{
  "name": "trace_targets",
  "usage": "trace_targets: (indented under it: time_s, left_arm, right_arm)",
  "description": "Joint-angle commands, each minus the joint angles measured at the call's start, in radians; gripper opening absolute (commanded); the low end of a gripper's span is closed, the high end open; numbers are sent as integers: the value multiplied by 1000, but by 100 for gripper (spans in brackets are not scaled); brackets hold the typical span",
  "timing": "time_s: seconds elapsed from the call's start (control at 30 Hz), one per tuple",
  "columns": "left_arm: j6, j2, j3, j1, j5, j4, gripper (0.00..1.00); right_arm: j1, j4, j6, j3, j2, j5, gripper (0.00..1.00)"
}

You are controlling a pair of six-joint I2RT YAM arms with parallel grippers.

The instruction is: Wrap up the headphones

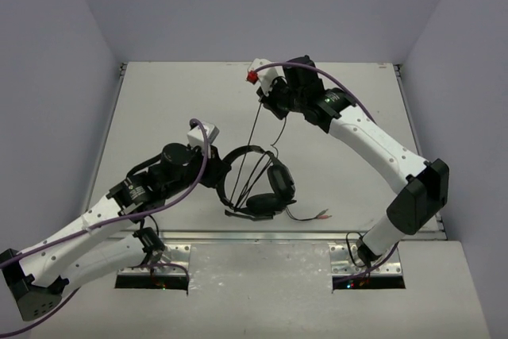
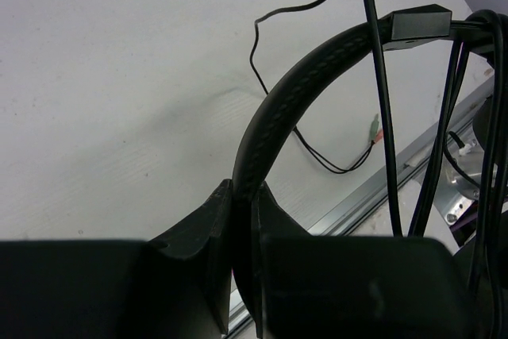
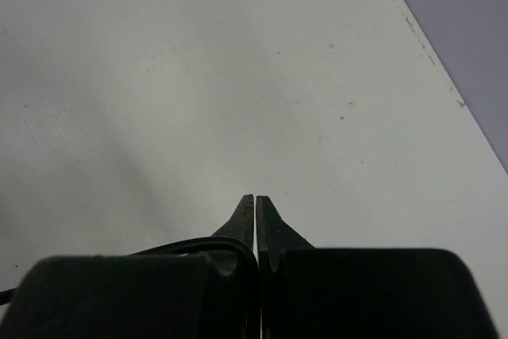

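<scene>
Left wrist: left end effector (image 2: pixel 244 188) pinches headphones (image 2: pixel 274 109) by ribbed curved band; right end effector (image 3: pixel 255 198) pinches thin cable (image 1: pixel 256 121).

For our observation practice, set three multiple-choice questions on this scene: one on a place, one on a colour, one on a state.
1. Where does the left gripper grip the headphones?
A) earcup B) headband C) plug
2. What colour are the headphones?
A) white B) black C) red
3. The right gripper is:
A) wide open B) holding an earcup C) shut
Answers: 1 B, it clamps the headband. 2 B, they are black all over. 3 C, its jaws meet, pinching the cable.
</scene>
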Motion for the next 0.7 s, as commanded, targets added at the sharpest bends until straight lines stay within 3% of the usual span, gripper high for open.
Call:
trace_targets:
  time_s: [0.0, 0.17, 0.27, 0.67]
  left_arm:
    - [22, -21, 12, -27, 69, -21, 0]
    - [39, -3, 54, -27, 69, -41, 0]
    - [62, 2, 98, -27, -3, -96, 0]
    - [31, 40, 91, -27, 13, -124, 0]
  right_arm:
    - [-42, 130, 4, 40, 1, 61, 1]
    - [-42, 137, 9, 7, -31, 34, 1]
    - [-45, 146, -10, 1, -55, 31, 1]
    - [-74, 233, -4, -74, -95, 49, 1]
